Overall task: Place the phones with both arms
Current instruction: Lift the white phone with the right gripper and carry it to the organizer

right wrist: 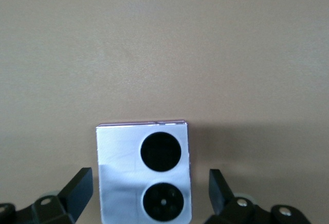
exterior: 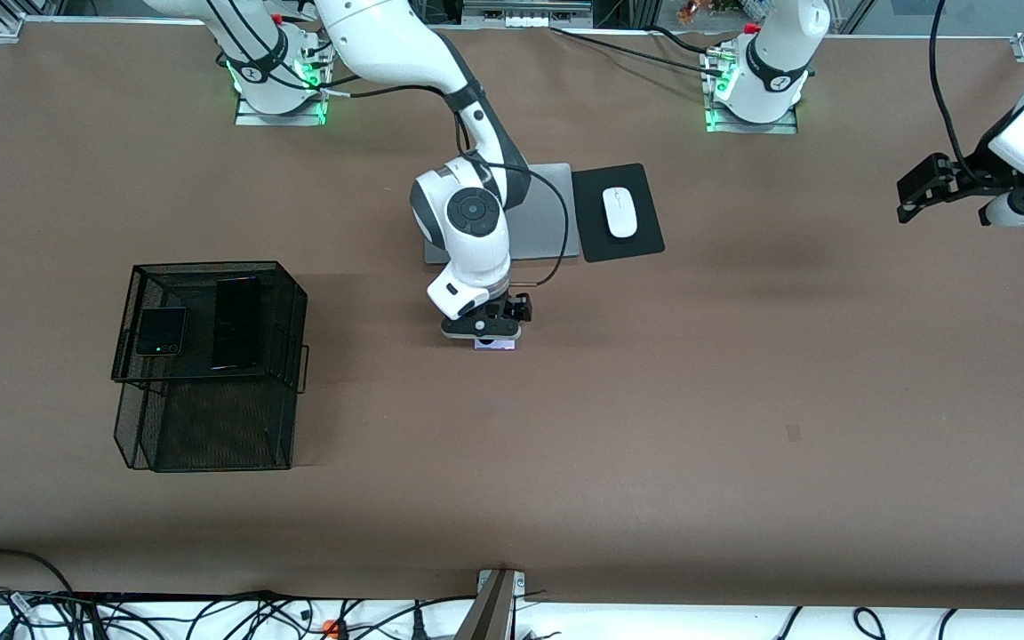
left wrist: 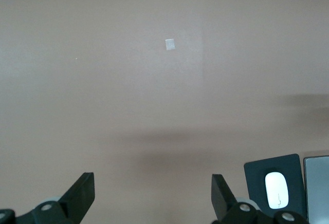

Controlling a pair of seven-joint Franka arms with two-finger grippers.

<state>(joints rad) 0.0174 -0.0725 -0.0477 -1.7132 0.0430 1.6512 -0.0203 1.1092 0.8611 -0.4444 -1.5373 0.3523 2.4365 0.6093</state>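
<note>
The brown table (exterior: 654,400) carries everything. Largest on it is the black wire-mesh basket (exterior: 210,427) at about nine o'clock from the table's middle, toward the right arm's end. It is a two-level rack: on its upper shelf lie the long black slab phone (exterior: 236,322) and, just beside it at the basket's outer side, the small square black flip phone (exterior: 162,331). The two lie flat and close together; the lower part shows only mesh.

At about twelve o'clock from the middle, near the bases, lies the silver laptop (exterior: 548,213), partly covered by the right arm, with a black mouse pad (exterior: 632,253) just beside it carrying the white mouse (exterior: 620,212).

The right pincer (exterior: 492,336) is down at the table's middle, its fingers (right wrist: 77,188) spread wide with the lavender-white flip phone (right wrist: 143,172) between them, flat on the table, clear gaps either side, nothing gripped.

The left pincer (exterior: 916,191) waits aloft over the left arm's end, at three o'clock, fingers (left wrist: 81,193) wide apart and holding nothing.
</note>
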